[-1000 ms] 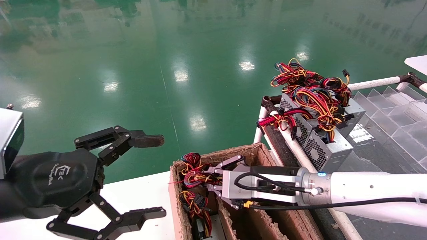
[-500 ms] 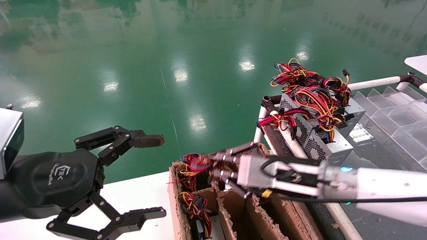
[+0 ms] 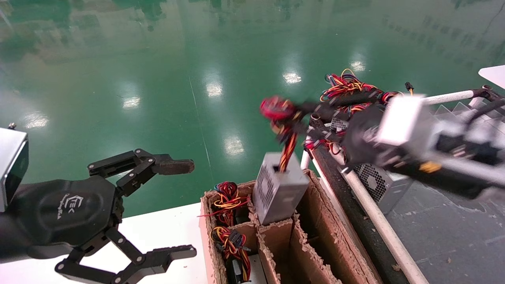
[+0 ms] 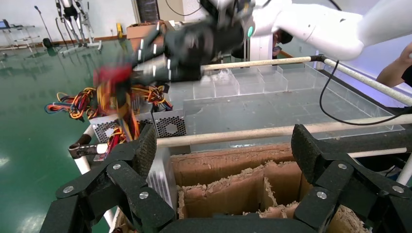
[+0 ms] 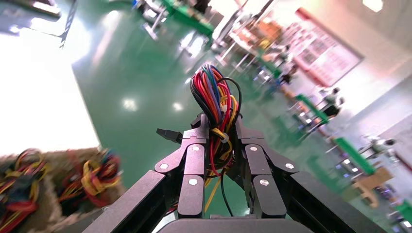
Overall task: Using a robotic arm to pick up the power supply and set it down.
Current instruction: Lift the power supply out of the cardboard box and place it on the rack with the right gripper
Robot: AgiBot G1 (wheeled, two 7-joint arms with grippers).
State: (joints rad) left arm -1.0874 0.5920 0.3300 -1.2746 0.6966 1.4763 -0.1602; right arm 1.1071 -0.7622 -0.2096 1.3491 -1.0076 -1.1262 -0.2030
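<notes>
The right claw (image 3: 303, 112) is pinching the wire bundle (image 5: 214, 97) of the power supply (image 3: 278, 191), fingers pressed tight on the red, yellow and black strands, which bulge out past the fingertips. Below the claw the silver-grey box hangs from those wires, tilted, its lower corner down among the cardboard dividers of the brown carton (image 3: 315, 244). In the carton compartments to the box's left lie more loops of coloured cable (image 3: 227, 197).

Just behind and under the claw's wrist sit other power supplies (image 3: 375, 181) with their own tangle of wires, resting beside a white rail (image 3: 375, 221) that runs along the carton's right side. That rail and the stacked units crowd the claw's right flank. Beyond them, seen from the left wrist, lies a clear divided tray (image 4: 252, 82).

Ahead of the claw there is only green floor (image 3: 158, 79) far below.

The left claw (image 3: 173, 209) hangs spread wide, holding nothing, well to the left of the carton over a white bench (image 3: 165, 228).
</notes>
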